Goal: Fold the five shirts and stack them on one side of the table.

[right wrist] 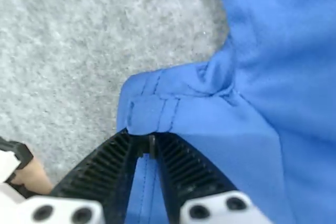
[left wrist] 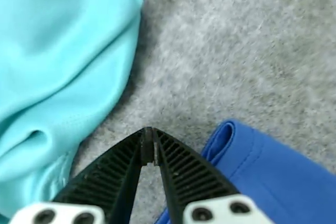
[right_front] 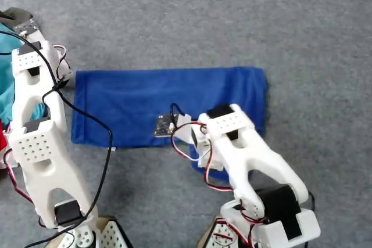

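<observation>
One fold under way

The blue shirt [right_front: 168, 97] lies flat as a wide band across the middle of the grey tabletop [right_front: 314, 39]. The right hand [right wrist: 152, 142] is clamped on a hemmed flap at the shirt's near edge, jaws closed with cloth bunched between the tips. The left hand [left wrist: 148, 145] sits over bare tabletop with its jaws closed on nothing. It is between the teal shirt [left wrist: 58, 51] and a rolled corner of the blue shirt, close to that corner but not touching it.

The step looks like laying this near flap over the body of the shirt. To do it well, the right hand should probably lift only enough for the flap to clear the cloth beneath. It should then carry the flap straight toward the far edge, so the fold line runs parallel to the long sides. The grip takes in only a small pinch of hem, so a quick pull may slip it or drag the whole shirt. A slow move is safer. The left hand could press down on its corner to keep the band from sliding.
</observation>
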